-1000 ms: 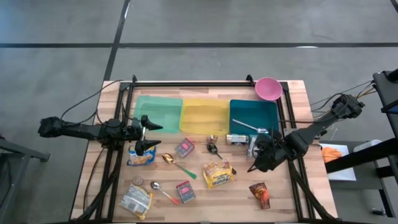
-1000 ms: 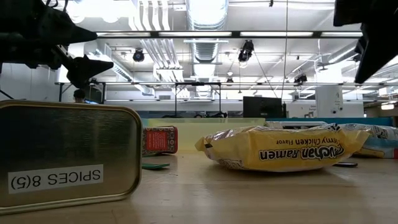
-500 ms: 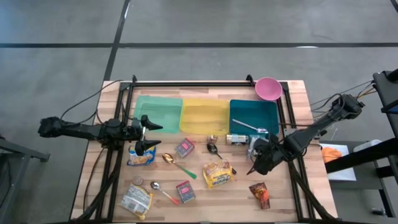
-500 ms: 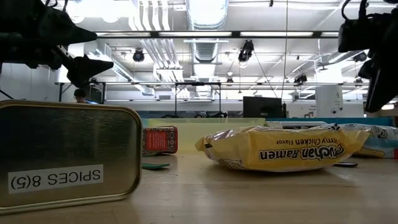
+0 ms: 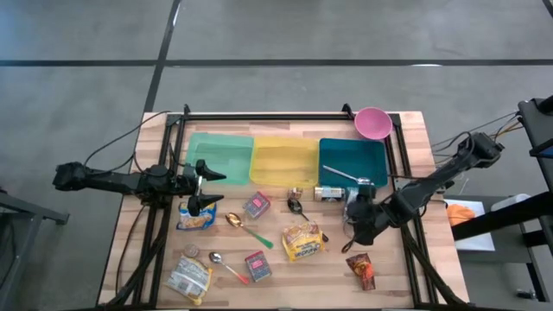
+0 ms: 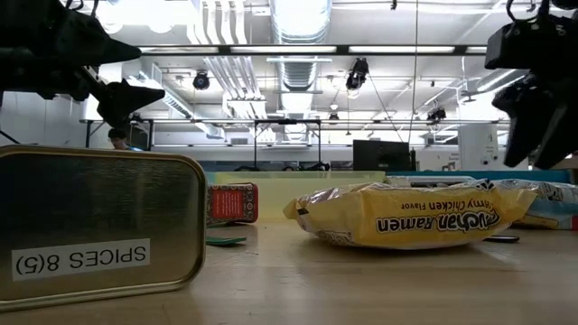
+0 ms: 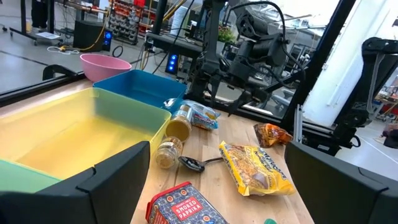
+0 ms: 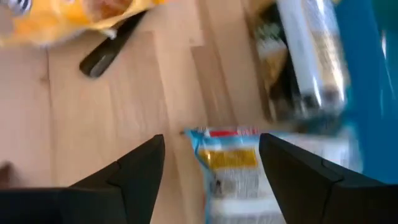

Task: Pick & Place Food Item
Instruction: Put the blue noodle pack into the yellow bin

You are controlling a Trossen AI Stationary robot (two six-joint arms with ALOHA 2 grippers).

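Small blue-and-yellow crinkly snack packet (image 8: 233, 168) flat on wood table (image 5: 328, 276), just near-side of teal bin (image 5: 352, 154). Right gripper (image 5: 352, 226) above it, fingers spread, empty. Glass spice jar (image 8: 305, 56) beside packet; black spoon (image 8: 112, 45) and yellow ramen bag (image 5: 302, 240) left. Left gripper (image 5: 204, 188) wide apart, above mostly blue pouch (image 5: 194, 218). Packet label only clear in right wrist view.

Brushed-looking metal tin (image 6: 95, 226), wooden table (image 6: 379, 284)
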